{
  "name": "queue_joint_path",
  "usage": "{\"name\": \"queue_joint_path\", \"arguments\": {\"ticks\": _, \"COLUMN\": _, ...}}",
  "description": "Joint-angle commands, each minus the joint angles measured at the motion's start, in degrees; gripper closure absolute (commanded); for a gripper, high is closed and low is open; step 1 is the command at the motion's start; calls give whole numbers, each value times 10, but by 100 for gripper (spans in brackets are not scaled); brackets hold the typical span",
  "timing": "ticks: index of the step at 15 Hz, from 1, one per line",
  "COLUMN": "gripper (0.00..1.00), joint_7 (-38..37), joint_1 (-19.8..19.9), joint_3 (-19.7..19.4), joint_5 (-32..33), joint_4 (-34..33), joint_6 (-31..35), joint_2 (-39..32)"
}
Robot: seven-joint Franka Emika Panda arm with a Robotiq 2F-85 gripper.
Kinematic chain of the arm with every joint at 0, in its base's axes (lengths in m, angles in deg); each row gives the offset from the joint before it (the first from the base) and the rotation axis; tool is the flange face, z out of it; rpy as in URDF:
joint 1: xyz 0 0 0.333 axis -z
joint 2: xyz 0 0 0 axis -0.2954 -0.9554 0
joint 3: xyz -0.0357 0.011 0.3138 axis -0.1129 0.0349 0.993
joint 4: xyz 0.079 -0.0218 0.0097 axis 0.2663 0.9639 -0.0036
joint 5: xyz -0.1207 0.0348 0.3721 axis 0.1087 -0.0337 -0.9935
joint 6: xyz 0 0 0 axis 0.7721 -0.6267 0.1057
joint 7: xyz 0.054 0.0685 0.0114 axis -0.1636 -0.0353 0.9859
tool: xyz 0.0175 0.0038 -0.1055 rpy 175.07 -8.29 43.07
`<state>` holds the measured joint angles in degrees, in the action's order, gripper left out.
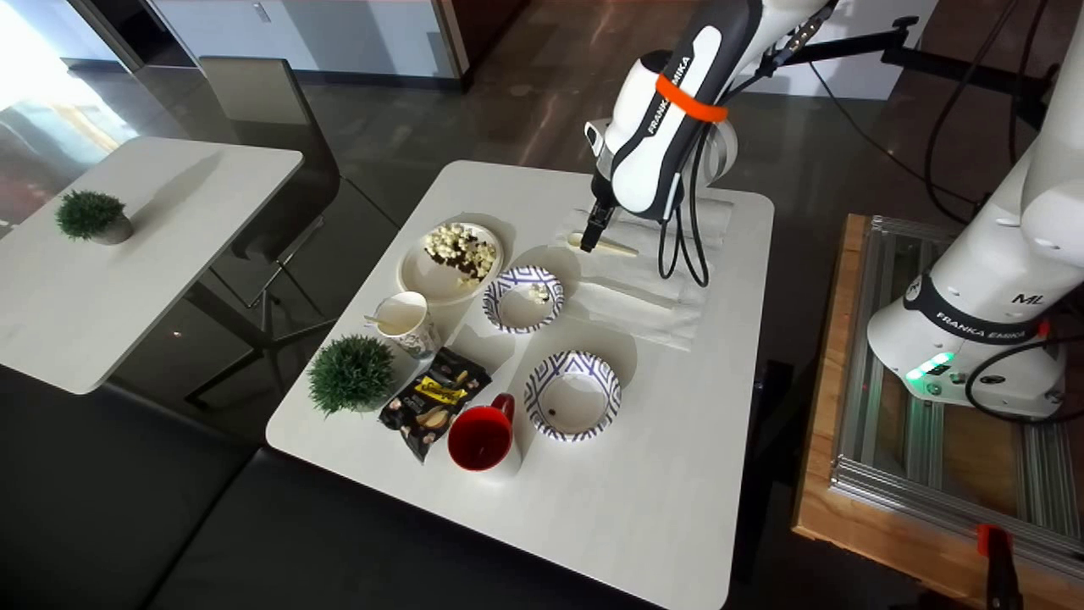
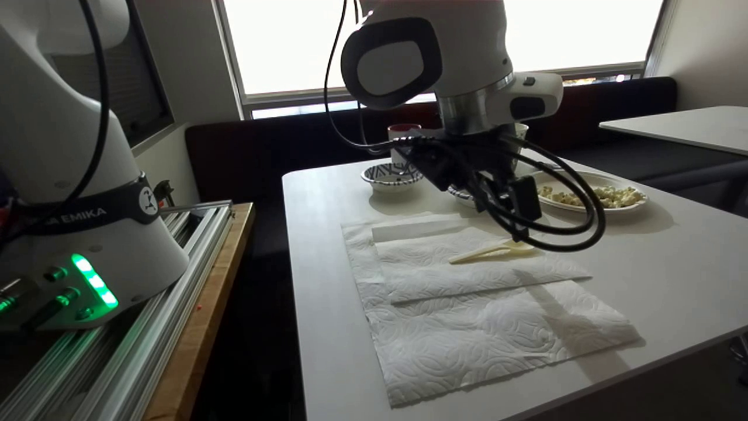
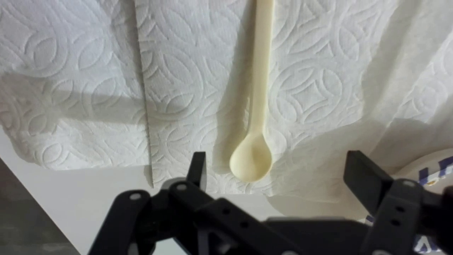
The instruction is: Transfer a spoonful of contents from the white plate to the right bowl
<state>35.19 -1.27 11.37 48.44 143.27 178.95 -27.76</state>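
In an exterior view, the middle of the frame is taken up by a white table (image 1: 669, 500), over which a white arm (image 1: 656, 144) is stretched from the upper right. In an exterior view, paper towels (image 2: 491, 327) are spread across the lower middle of the frame. A white plate (image 1: 428, 275) is placed left of and above the centre; a large striped bowl (image 1: 584, 411) is set low in the middle, and a smaller striped bowl (image 1: 511, 313) between them, just beside the plate. The gripper (image 3: 277, 166) is held over the towels with its fingers spread wide. Left of and below the centre, a black snack bag (image 1: 436, 398), a green plant (image 1: 351, 373), a red-lined mug (image 1: 504, 466) and a paper cup (image 1: 419, 339) are grouped. On the upper right part of the plate, popcorn (image 1: 461, 252) mixed with dark bits is heaped. The spoon (image 3: 260, 88) is laid flat on the towels; in the wrist view its handle is seen at upper middle and its scoop between the fingers, apart from both. A few pale pieces (image 1: 539, 293) are held in the smaller bowl, and one dark bit (image 1: 552, 413) in the large one.
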Motion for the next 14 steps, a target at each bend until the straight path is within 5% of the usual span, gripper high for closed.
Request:
{"name": "queue_joint_path", "arguments": {"ticks": 1, "gripper": 1, "joint_7": 8, "joint_1": 44, "joint_3": 29, "joint_5": 1, "joint_4": -18, "joint_6": 19, "joint_2": -37}}
{"name": "queue_joint_path", "arguments": {"ticks": 2, "gripper": 13, "joint_7": 8, "joint_1": 49, "joint_3": 32, "joint_5": 3, "joint_4": -19, "joint_6": 18, "joint_2": -42}}
{"name": "queue_joint_path", "arguments": {"ticks": 6, "gripper": 28, "joint_7": 4, "joint_1": 42, "joint_3": 24, "joint_5": 3, "joint_4": -8, "joint_6": 32, "joint_2": -48}}
{"name": "queue_joint_path", "arguments": {"ticks": 12, "gripper": 27, "joint_7": 1, "joint_1": 39, "joint_3": 30, "joint_5": 1, "joint_4": 24, "joint_6": 79, "joint_2": -37}}
{"name": "queue_joint_path", "arguments": {"ticks": 14, "gripper": 34, "joint_7": 1, "joint_1": 31, "joint_3": 25, "joint_5": 0, "joint_4": 30, "joint_6": 88, "joint_2": -37}}
